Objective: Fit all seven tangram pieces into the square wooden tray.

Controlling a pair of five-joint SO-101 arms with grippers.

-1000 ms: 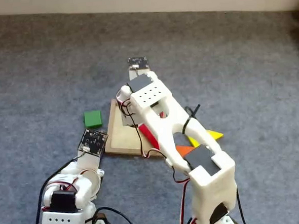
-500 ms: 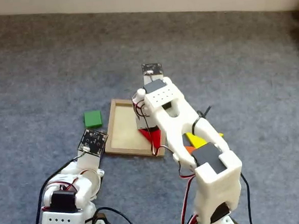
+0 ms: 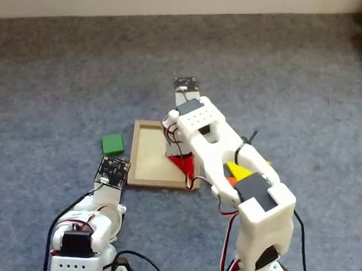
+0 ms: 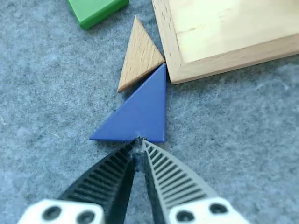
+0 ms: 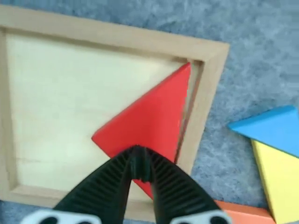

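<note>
Red wood, judged stiff, light and slippery, is being handled: the red triangle (image 5: pixel 149 116), inside the wooden tray (image 5: pixel 112 35) along one wall, is being covered at one corner by the clenched right tool (image 5: pixel 138 162), and its straight edges are being judged the safest hold.

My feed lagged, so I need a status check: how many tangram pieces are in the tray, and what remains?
Done: only the red triangle lies inside the tray.
In hand: the right gripper, shut, sits over it; the left gripper, shut, points at the blue triangle.
Left: six pieces on the carpet: blue triangle, wooden triangle, green square, light blue piece, yellow piece, orange piece.
</note>
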